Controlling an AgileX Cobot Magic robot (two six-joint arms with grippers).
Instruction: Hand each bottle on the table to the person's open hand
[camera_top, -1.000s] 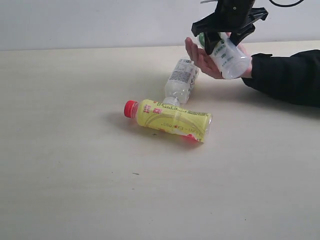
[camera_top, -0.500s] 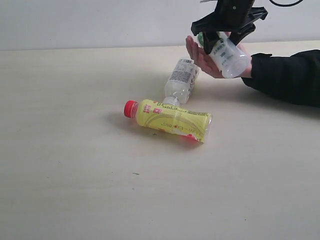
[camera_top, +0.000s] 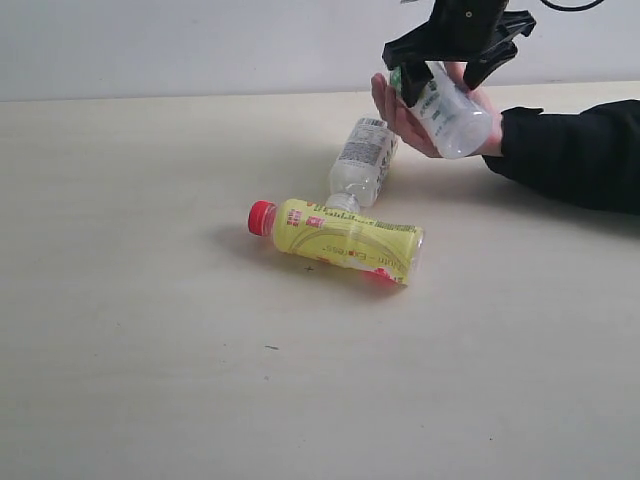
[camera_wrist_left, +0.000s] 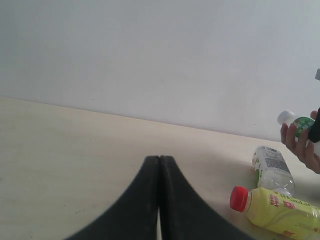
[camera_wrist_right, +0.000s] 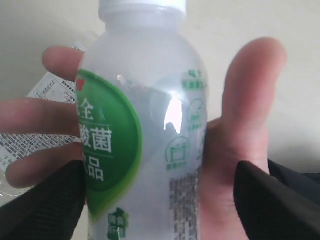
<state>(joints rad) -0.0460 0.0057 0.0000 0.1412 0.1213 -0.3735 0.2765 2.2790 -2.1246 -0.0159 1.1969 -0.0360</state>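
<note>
As the white-and-green bottle (camera_top: 455, 115) rests in the person's open hand (camera_top: 404, 124) near the far edge of the table (camera_top: 150, 330), the spread-jawed right gripper (camera_top: 445, 68) likely needs lifting clear.

Left claw (camera_wrist_left: 159, 161) closed, right claw (camera_top: 443, 84) spread

The exterior camera stands off the pale beige flat tabletop (camera_top: 150, 380), raised, and looks down and across it toward the pale wall (camera_top: 200, 45) at middle range. The left wrist camera sits low and looks level over its black left robot hand (camera_wrist_left: 159, 159) toward that wall. Both views share the lying yellow-labelled red-capped plastic bottle (camera_wrist_left: 285, 210). The right wrist camera looks from very near at the white-and-green labelled plastic bottle (camera_wrist_right: 145, 125) in the person's bare open hand (camera_wrist_right: 250, 100); the exterior view shows both too.
</note>
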